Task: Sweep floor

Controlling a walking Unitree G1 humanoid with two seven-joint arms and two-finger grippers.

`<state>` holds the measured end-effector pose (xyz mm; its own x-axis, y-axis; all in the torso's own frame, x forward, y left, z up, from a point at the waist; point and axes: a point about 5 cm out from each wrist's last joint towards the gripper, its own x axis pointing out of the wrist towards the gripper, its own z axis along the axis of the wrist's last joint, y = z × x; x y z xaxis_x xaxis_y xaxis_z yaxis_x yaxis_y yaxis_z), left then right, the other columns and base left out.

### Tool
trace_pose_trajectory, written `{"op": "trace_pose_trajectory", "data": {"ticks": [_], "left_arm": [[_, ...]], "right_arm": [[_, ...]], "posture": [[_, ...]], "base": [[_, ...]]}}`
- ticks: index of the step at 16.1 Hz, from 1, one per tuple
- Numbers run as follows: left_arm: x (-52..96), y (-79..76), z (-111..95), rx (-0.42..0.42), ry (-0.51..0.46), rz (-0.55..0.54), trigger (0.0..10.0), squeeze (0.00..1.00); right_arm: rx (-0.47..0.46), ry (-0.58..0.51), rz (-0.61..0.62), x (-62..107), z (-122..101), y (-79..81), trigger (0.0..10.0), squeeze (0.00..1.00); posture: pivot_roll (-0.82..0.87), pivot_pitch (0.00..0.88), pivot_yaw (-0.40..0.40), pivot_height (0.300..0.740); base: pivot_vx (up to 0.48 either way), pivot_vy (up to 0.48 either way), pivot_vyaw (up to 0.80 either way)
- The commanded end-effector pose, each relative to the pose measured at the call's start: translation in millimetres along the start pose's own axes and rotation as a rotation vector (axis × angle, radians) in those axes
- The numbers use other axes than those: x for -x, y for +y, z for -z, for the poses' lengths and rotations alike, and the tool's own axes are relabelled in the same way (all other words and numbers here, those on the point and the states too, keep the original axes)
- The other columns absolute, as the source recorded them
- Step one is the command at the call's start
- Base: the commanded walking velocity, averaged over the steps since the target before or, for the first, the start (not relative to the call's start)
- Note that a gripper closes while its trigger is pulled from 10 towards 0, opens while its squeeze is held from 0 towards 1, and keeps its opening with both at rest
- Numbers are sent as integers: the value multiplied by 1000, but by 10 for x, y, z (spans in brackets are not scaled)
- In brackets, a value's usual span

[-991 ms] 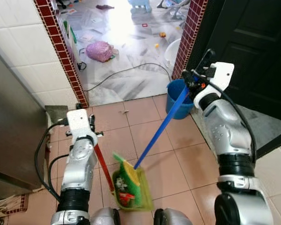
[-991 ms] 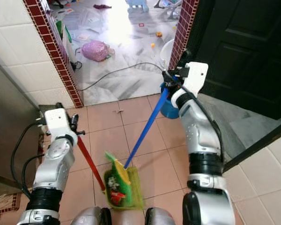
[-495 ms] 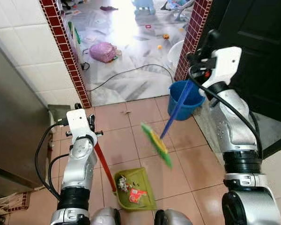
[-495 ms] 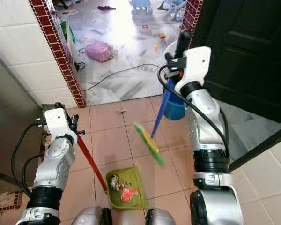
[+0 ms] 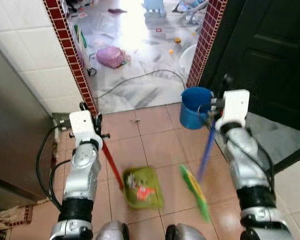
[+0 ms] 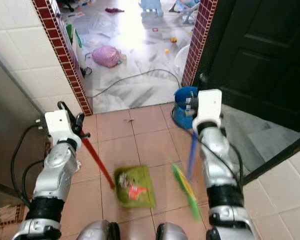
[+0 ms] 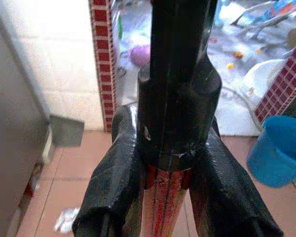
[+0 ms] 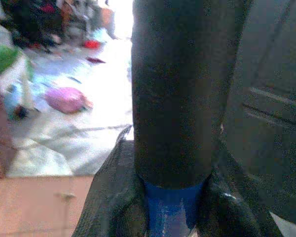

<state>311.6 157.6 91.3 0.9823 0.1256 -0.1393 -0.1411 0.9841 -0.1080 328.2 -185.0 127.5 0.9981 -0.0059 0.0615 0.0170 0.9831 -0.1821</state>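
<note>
1. Left eye view: looking down on a terracotta tile floor point(image 5: 155, 145). Left gripper point(image 5: 96, 131) clenching the red handle point(image 5: 111, 167) of a green dustpan point(image 5: 143, 187), lying on the tiles near the robot's feet and carrying scraps of litter. Right gripper point(image 5: 210, 118) grasping the blue stick of a broom point(image 5: 206, 149), its green head point(image 5: 194, 192) blurring just right of the dustpan. Blue bucket point(image 5: 195, 106) standing by the brick doorway.
2. Right eye view: showing the same scene, with a pink bag point(image 6: 107, 55) and a dark cable point(image 6: 135, 77) lying on the marble floor beyond.
3. Left wrist view: black fingers point(image 7: 112, 190) pressing both sides of the red handle.
4. Right wrist view: black fingers point(image 8: 113, 205) closing around the blue stick beneath its black grip point(image 8: 175, 84).
</note>
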Motion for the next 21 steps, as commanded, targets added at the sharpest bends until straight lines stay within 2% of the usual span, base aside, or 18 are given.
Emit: {"op": "trace_pose_trajectory", "data": {"ticks": [1, 3, 7, 9, 13, 15, 21], "left_arm": [[-56, -67, -227, 27, -94, 32, 10000, 0], [-99, -21, -356, 79, -142, 9, 10000, 0], [-141, -32, -591, 124, -214, 20, 10000, 0], [-139, -39, -655, 135, -232, 27, 10000, 0], [-137, -84, -849, 213, -277, 42, 10000, 0], [-142, -100, -1004, 236, -319, 46, 10000, 0], [-146, -135, -1267, 315, -364, 63, 10000, 0]], "right_arm": [[8, -24, 10, 19, 2, 7, 10000, 0], [20, 31, 15, 94, 189, -8, 10000, 0], [38, 113, 66, 154, 376, -57, 10000, 0], [32, 114, 65, 162, 392, -20, 10000, 0], [27, 108, 53, 141, 401, 43, 10000, 0], [31, 110, 46, 135, 409, 44, 10000, 0], [36, 116, 40, 141, 439, 54, 10000, 0]], "posture": [[-81, 0, 40, 740], [-83, 0, 48, 740], [-82, 0, 44, 740], [-80, 0, 46, 740], [-77, 0, 45, 740], [-77, 0, 45, 740], [-80, 0, 47, 740]], "base": [[0, 0, -581], [0, 0, -294], [0, 0, -200], [0, 0, -800], [0, 0, -513], [249, 0, -463], [288, 0, -598]]}}
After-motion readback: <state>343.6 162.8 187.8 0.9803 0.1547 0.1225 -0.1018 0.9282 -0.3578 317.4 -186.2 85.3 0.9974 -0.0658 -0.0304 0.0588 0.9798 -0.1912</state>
